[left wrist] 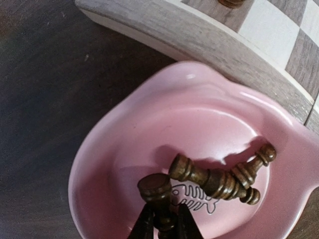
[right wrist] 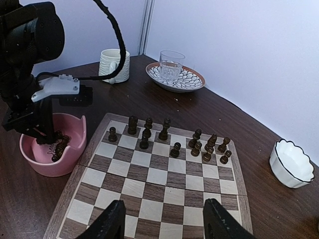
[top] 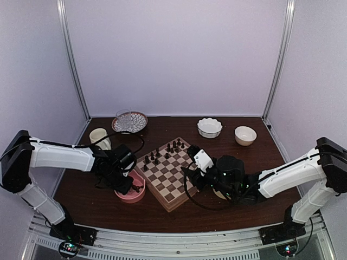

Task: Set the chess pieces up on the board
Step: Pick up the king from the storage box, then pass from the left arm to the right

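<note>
Grip status: left fingers clench one dark chess piece inside the pink bowl, just left of the board, ready for lifting; right fingers hang released above the board's near edge, empty.

Pale lilac wall panels meet silver metal corner posts behind a dark brown wooden table, evenly lit.

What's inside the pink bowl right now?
The pink bowl holds one tipped chess piece pinched by the left gripper, plus two or three loose pieces lying tangled over a fish-bone drawing. The fingers hide the floor beneath them, so more may be there.
</note>
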You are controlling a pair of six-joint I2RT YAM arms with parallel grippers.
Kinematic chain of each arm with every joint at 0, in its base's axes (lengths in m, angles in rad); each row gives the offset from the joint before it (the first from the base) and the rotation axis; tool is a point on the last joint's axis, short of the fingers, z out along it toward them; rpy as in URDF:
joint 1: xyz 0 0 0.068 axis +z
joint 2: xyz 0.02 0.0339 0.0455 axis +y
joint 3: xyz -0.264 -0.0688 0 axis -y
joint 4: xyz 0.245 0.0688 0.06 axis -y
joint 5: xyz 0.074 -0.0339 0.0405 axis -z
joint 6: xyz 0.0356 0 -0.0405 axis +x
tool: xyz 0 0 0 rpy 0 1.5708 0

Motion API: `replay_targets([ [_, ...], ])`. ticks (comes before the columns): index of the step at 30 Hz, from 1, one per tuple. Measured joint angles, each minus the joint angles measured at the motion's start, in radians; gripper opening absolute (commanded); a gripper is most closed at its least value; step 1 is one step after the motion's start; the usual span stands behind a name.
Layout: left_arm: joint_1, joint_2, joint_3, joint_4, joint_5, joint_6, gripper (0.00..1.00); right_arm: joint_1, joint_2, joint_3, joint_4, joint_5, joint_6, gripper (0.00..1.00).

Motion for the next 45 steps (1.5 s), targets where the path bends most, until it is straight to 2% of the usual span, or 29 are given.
replay_targets([
  [6,0.0,-0.021,0.002,-0.006,-0.026,-0.001,0.08,0.0,0.0,0.0,-0.004,0.0,0.0,0.55],
  [16,0.0,-0.284,-0.01,0.008,-0.022,0.05,0.08,0.0,0.0,0.006,-0.021,-0.031,-0.002,0.54],
  [20,0.0,-0.347,-0.041,0.053,0.047,0.077,0.09,0.0,-0.003,0.025,-0.04,-0.107,-0.021,0.54],
  [27,0.0,-0.356,-0.039,0.183,0.263,0.072,0.09,0.018,-0.047,0.049,-0.099,-0.233,-0.119,0.69],
  [30,0.0,-0.309,-0.021,0.239,0.347,0.031,0.09,0.046,-0.075,0.046,-0.09,-0.247,-0.191,0.81],
  [32,0.0,-0.283,-0.019,0.283,0.399,-0.01,0.09,0.062,-0.089,0.032,-0.06,-0.251,-0.239,0.85],
  [35,0.0,-0.249,-0.026,0.377,0.468,-0.095,0.09,0.076,-0.091,0.011,-0.029,-0.271,-0.291,0.88],
  [39,0.0,-0.243,-0.096,0.585,0.524,-0.233,0.09,0.076,-0.074,0.01,-0.026,-0.288,-0.307,0.88],
  [45,-0.018,-0.239,-0.207,0.808,0.505,-0.411,0.09,0.08,-0.024,0.016,-0.003,-0.264,-0.258,0.82],
])
